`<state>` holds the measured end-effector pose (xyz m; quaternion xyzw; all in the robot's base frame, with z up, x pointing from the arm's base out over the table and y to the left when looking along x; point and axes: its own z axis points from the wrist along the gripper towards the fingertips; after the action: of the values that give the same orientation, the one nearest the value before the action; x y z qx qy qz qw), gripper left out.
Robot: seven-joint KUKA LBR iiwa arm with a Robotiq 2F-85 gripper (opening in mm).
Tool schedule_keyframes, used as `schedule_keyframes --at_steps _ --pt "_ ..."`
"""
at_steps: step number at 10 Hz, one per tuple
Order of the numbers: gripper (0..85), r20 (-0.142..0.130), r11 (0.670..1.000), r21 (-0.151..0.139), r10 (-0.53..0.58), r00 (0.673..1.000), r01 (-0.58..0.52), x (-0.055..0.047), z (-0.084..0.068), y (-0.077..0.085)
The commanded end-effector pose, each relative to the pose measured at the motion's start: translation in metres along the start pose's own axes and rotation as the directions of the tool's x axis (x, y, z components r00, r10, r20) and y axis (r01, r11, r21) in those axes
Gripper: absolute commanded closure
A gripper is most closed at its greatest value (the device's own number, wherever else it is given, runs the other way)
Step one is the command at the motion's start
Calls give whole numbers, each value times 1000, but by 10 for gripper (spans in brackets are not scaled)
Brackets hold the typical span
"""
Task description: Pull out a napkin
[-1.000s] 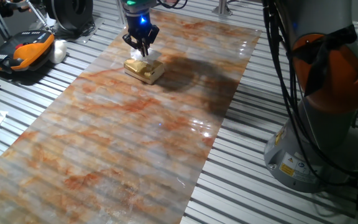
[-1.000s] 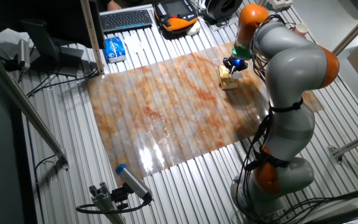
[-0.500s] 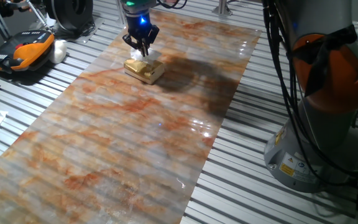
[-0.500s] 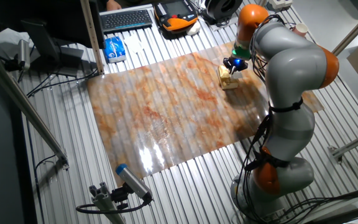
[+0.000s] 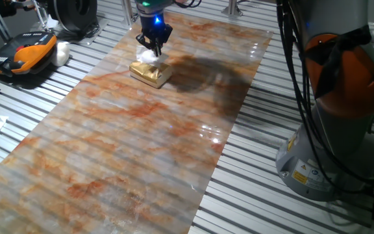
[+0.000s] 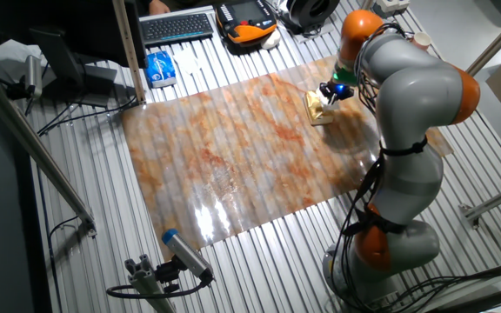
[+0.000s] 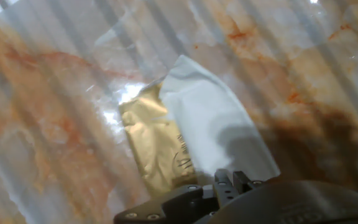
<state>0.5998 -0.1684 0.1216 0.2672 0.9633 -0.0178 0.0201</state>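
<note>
A small shiny gold napkin box lies on the marbled mat at the far end. My gripper hangs just above it, shut on a white napkin that stretches from the fingertips down to the box top. In the hand view the napkin runs as a creased white sheet from my gripper across the gold box; its lower end is hidden behind the fingers. From the other fixed view, the gripper sits beside the box, and the napkin shows white between the fingers and the box top.
The marbled orange mat covers the slatted metal table. An orange and black device lies off the mat at the left. The robot base stands at the right. A keyboard and a blue packet lie beyond the mat.
The gripper has shifted slightly right from the box top, and a white napkin now shows drawn up between it and the box.
</note>
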Motion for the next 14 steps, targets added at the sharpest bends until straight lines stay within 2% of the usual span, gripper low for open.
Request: schedule_keyframes --at_steps 1,3,4,9,11,14 --pt "680 -1 1000 0 -7 1000 7 -4 -1 -4" --pt "680 -14 999 -25 -35 999 35 -17 -4 -19" --pt "680 -10 999 -22 -43 999 43 -21 -5 -24" --pt "680 9 999 -7 -47 999 47 -24 0 -26" --pt "680 11 999 -13 -51 999 52 -25 6 -27" --pt "680 15 999 -10 -53 998 53 -27 5 -30"
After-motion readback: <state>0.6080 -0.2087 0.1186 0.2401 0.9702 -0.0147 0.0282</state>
